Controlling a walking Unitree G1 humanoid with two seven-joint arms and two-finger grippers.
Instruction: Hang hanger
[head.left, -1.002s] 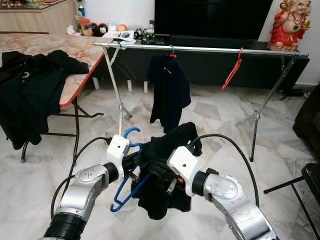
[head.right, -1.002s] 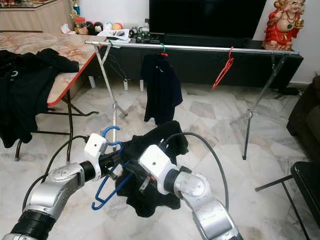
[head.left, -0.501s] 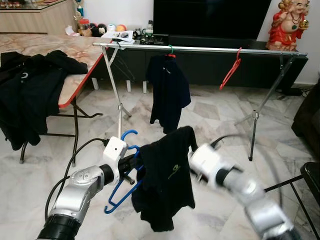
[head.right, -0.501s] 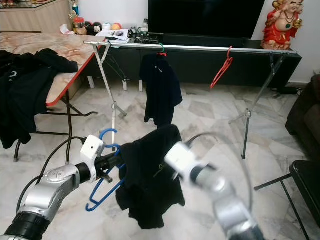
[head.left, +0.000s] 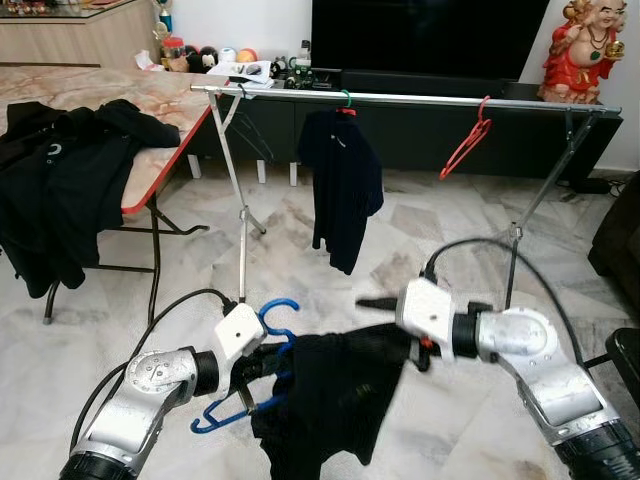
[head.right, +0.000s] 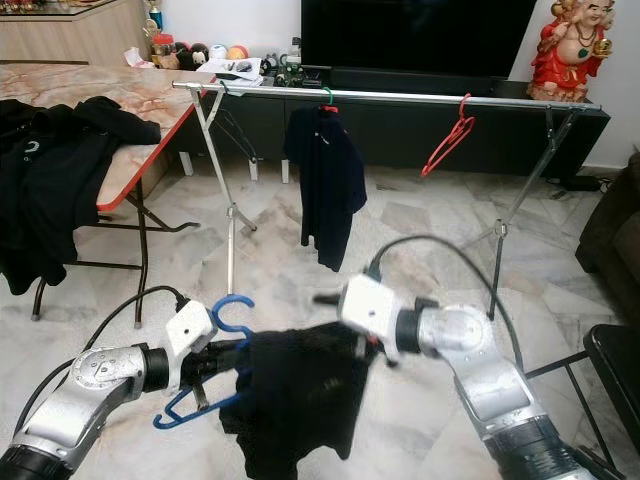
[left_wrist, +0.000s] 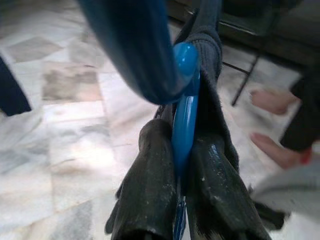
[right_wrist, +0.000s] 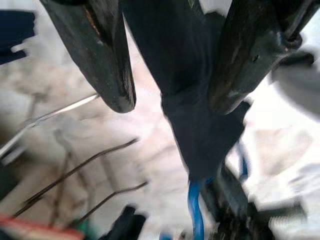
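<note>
- The blue hanger (head.left: 243, 385) is held low in front of the robot, well short of the rail (head.left: 400, 98), with a black garment (head.left: 330, 400) draped over it.
- The left gripper (left_wrist: 182, 165) is clamped on the blue hanger just below the hook; in the left wrist view its two fingers (left_wrist: 145, 185) are seen pressed against the blue bar, with dark cloth beside them.
- The right gripper (right_wrist: 170, 80) is placed at the garment's far shoulder. In the right wrist view its fingers (right_wrist: 100, 55) stand apart with the black cloth running between them; because that view is blurred, it is only judged that nothing is pinched.
- On the rail, a dark shirt (head.left: 343, 185) is already hung and an empty red hanger (head.left: 466, 140) is hooked further along.
- More dark clothes (head.left: 60, 180) are heaped on the table (head.left: 170, 95) at the robot's left.
- The task is judged to be at an early stage: the garment is on the hanger but not yet squared, and the carry to the rail and the hooking are still to be done.
- Compared with half a second earlier, the right arm has been swung outward and is now stretched to the garment's right side, the cloth has been pulled wide rather than left hanging narrow, and the hanger has been lowered slightly.
</note>
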